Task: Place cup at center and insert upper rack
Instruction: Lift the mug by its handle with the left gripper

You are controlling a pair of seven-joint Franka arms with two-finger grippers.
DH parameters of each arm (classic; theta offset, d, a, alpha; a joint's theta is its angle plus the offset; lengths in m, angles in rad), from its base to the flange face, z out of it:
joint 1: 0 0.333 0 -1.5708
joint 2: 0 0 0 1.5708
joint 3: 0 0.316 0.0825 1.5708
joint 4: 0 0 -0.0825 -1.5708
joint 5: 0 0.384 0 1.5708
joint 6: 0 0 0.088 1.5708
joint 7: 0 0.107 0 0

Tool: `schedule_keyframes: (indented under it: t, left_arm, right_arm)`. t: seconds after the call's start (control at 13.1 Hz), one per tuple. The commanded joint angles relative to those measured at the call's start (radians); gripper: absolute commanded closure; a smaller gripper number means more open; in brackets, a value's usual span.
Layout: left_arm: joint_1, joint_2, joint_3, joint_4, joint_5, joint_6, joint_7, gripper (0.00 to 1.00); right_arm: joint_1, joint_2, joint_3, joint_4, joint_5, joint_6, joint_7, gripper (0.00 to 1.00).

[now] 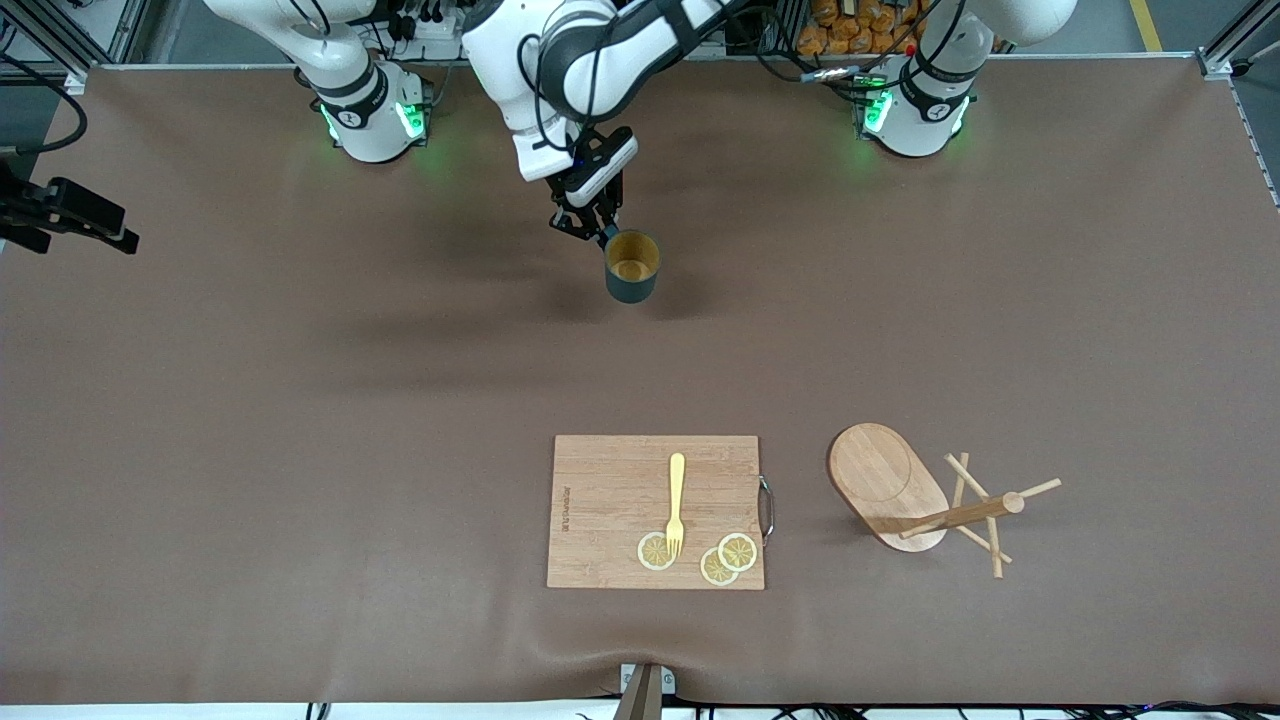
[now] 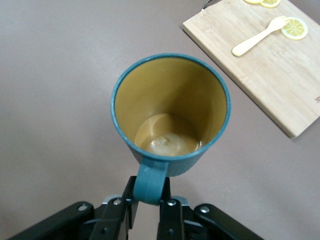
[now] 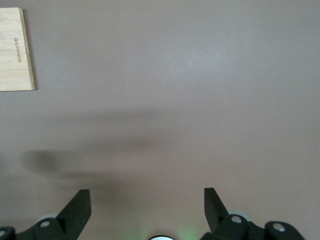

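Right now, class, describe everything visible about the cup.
The cup is a small dark teal mug with a yellowish inside and a loop handle. It is upright and empty, over the brown table near the robots' bases. The left gripper has its fingers shut on the handle.

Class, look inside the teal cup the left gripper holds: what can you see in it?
The cup, held by its handle in the left gripper, shows only a yellowish wall and a bare bottom. Nothing lies inside; no part is covered.

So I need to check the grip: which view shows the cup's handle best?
The left wrist view: the cup fills it, handle pinched in the left hand. The front view shows it small, handle hidden; the right wrist view shows none.
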Motion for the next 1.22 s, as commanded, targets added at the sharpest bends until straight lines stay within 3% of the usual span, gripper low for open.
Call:
schedule_keyframes:
  t: [0.0,0.08,0.38,1.14]
  left_arm:
    - [0.041,-0.088,0.000,-0.022,-0.070,-0.008,0.065,1.00]
    - [0.061,-0.110,0.000,-0.022,-0.093,-0.008,0.080,1.00]
    - [0.134,-0.194,0.001,-0.022,-0.195,-0.007,0.193,1.00]
    - [0.459,-0.328,-0.002,-0.019,-0.474,0.005,0.526,1.00]
  right_arm:
    - [-0.023,-0.018,0.020,0.012,-0.085,-0.021,-0.021,0.00]
    - [-0.021,-0.016,0.022,0.018,-0.105,-0.021,-0.042,0.00]
    - [-0.023,-0.016,0.022,0.010,-0.050,-0.027,-0.027,0.00]
    - [-0.003,-0.004,0.022,0.020,-0.041,-0.032,-0.021,0.00]
